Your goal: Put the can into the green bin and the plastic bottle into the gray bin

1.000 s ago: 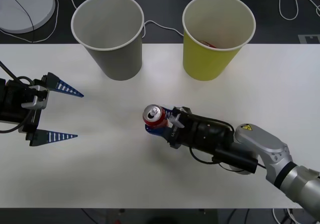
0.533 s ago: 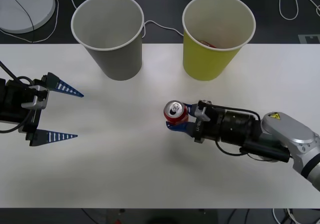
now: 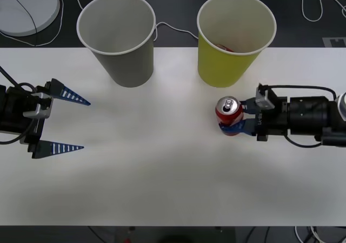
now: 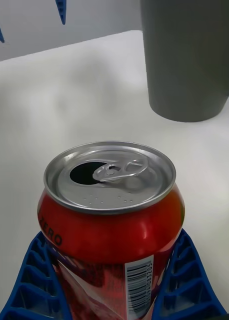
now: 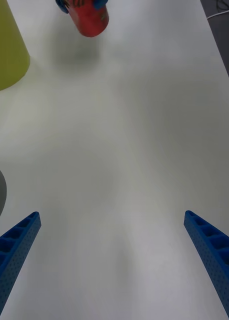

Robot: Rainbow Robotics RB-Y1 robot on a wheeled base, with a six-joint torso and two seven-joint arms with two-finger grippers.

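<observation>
- Can (image 3: 229, 115), red with a silver top, sits upright between the two blue ribbed fingers of the right gripper (image 3: 236, 117), which are closed against its sides; the right wrist view shows a finger (image 4: 37, 280) pressed to each flank of the can (image 4: 110, 220).
- Over the last second the right arm has carried the can across the white table (image 3: 162, 172) from mid-table toward the robot's right, and it now hangs just in front of the green bin (image 3: 235, 37), below that bin's rim.
- That shift suggests the can half of the task is under way: the grasp looks secure, and what likely remains is a lift over the white rim and a release above the pale inside.
- Left gripper (image 3: 60, 121) waits at the table's left edge, jaws spread wide and holding nothing; its fingertips (image 5: 17, 240) frame bare table, with the can (image 5: 89, 17) far beyond them.
- Gray bin (image 3: 118, 37) stands well beyond the left jaws, beside the green bin.
- Whether the can's base touches the table or hangs just above it cannot be told.
- Something reddish lies inside the green bin, too hidden by the wall to identify.
- No plastic bottle can be made out on the table.
</observation>
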